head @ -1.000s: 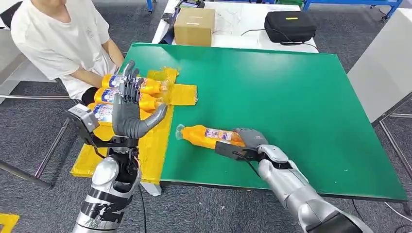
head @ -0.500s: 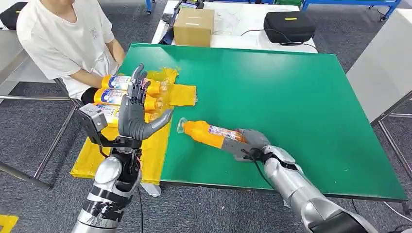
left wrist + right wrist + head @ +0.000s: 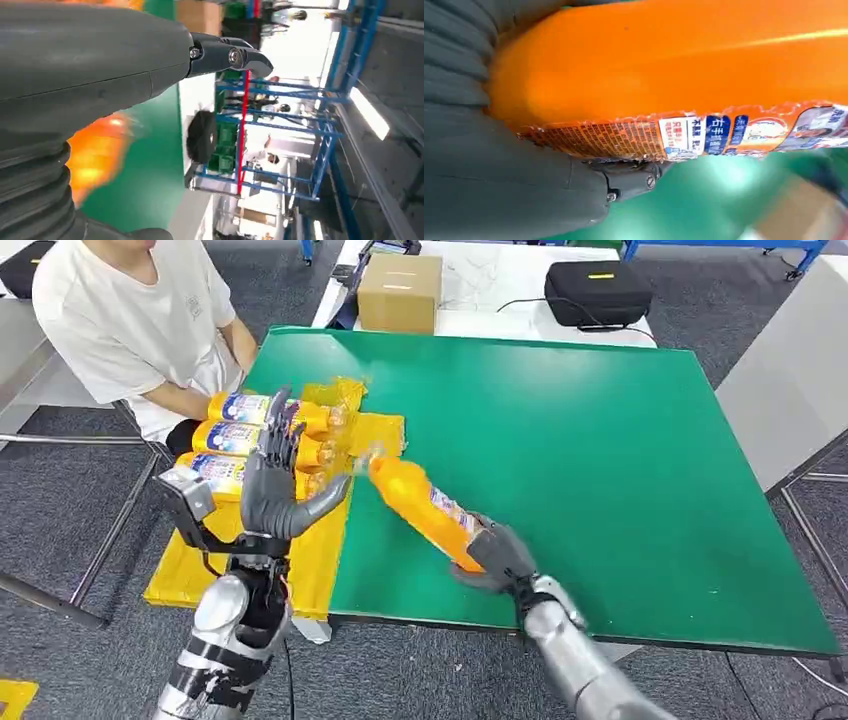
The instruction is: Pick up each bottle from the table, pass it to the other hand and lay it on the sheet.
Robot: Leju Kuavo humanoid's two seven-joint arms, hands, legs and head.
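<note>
Orange bottle [image 3: 420, 502] sits gripped at its base in the right robot hand [image 3: 497, 554], raised off the green counter [image 3: 600, 440] and tilted, cap end toward the yellow sheet [image 3: 320, 540]. The left robot hand [image 3: 272, 490] is held upright over the sheet, fingers spread, holding nothing. Three bottles [image 3: 245, 438] lie side by side on the sheet near a seated person [image 3: 130, 330].

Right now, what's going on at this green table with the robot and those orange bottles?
The right robot hand grips an orange bottle by its base, lifted off the green table and angled cap-first toward the left robot hand, which is raised with fingers spread, holding nothing. Three more bottles already lie on the yellow sheet. A person sits beside the sheet.
</note>
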